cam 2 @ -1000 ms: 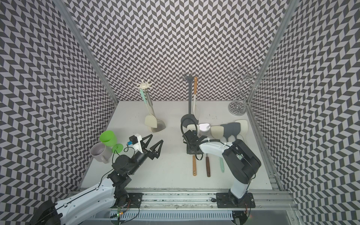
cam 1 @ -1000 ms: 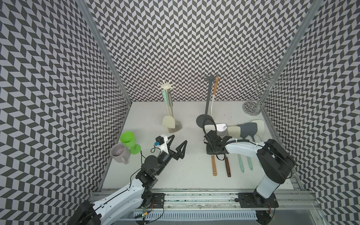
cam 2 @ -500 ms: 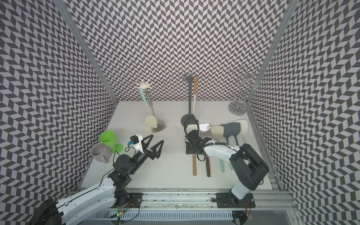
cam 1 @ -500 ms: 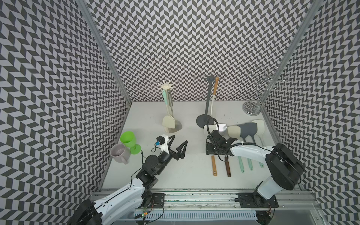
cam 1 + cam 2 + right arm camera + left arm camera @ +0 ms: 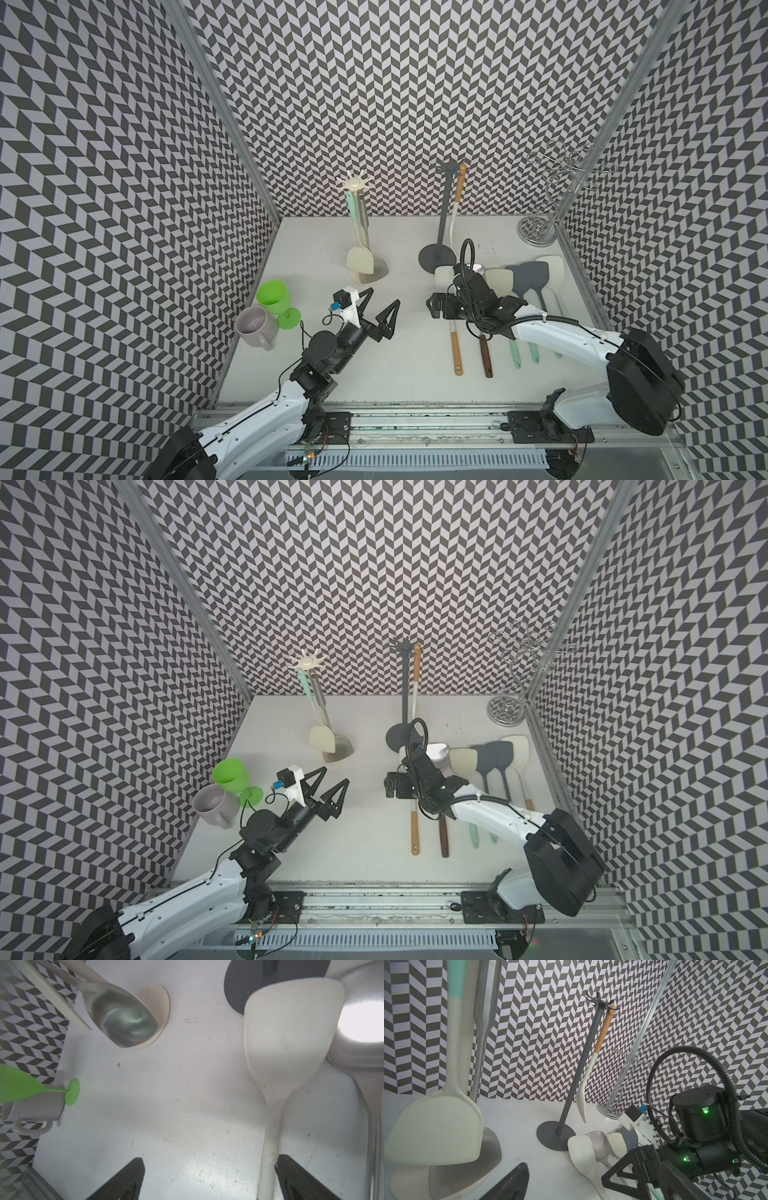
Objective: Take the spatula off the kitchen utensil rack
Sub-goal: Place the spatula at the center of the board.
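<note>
A white spatula (image 5: 444, 275) with a wooden handle lies flat on the table in front of the dark grey rack (image 5: 443, 216); it also shows in a top view (image 5: 413, 825). My right gripper (image 5: 441, 305) hovers low over its neck, open. In the right wrist view the spatula (image 5: 291, 1032) runs just inside one finger of the gripper (image 5: 209, 1178), and neither finger presses on it. Another white, wooden-handled utensil (image 5: 456, 208) hangs on the dark rack. My left gripper (image 5: 384, 296) is open and empty over the table's middle, with the gripper (image 5: 593, 1184) facing both racks.
A cream rack (image 5: 356, 185) holds a teal-handled cream spatula (image 5: 359, 259) and a metal turner (image 5: 377, 266). Several utensils (image 5: 530, 276) lie side by side right of my right gripper. A green goblet (image 5: 274, 297) and mug (image 5: 254, 326) stand at the left wall, a wire stand (image 5: 540, 224) at the back right.
My right gripper has opened and let go of the white spatula's handle, which now lies on the table. The right elbow has swung out to the right. The left arm has not moved.
</note>
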